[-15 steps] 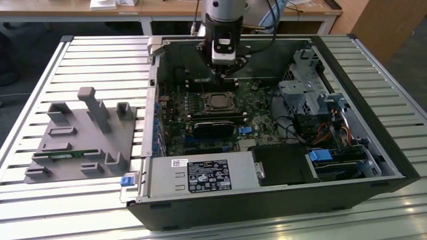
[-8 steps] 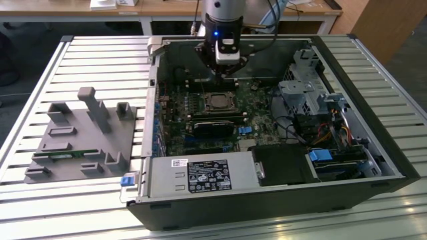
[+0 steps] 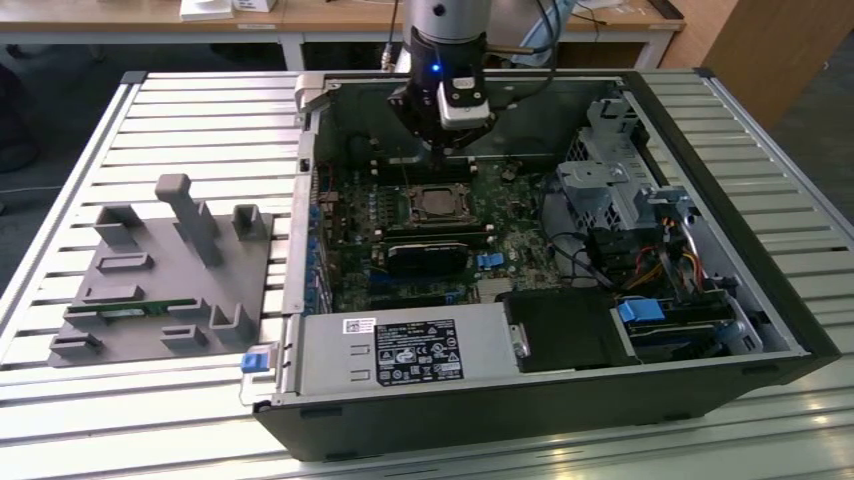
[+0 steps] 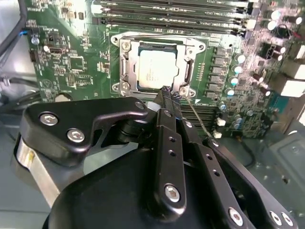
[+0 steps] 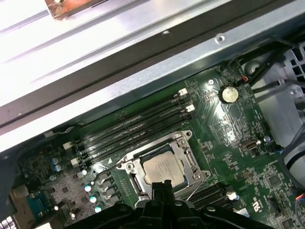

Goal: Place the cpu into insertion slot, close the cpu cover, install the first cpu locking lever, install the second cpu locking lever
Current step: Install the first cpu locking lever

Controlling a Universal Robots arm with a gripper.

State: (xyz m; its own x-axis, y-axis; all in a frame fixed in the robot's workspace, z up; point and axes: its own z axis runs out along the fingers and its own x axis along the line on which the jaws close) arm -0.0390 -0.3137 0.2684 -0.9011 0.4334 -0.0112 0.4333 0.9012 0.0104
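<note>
The tool point(image 4: 167, 91) has its fingers pressed together, pinching nothing, and its tip is near the socket point(image 4: 135, 79). The chip point(image 4: 157, 67) lies inside with the metal frame point(image 4: 125, 67) down around it. In the exterior view the chip is at the tool's 6 o'clock.

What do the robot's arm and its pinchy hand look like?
The arm is a silvery-grey tube that turns black near its end. A small blue light glows on it, and a pale little box is fixed just below. The gripper is all black, and its fingers are flat jointed bars dotted with shiny silver screws.
</note>
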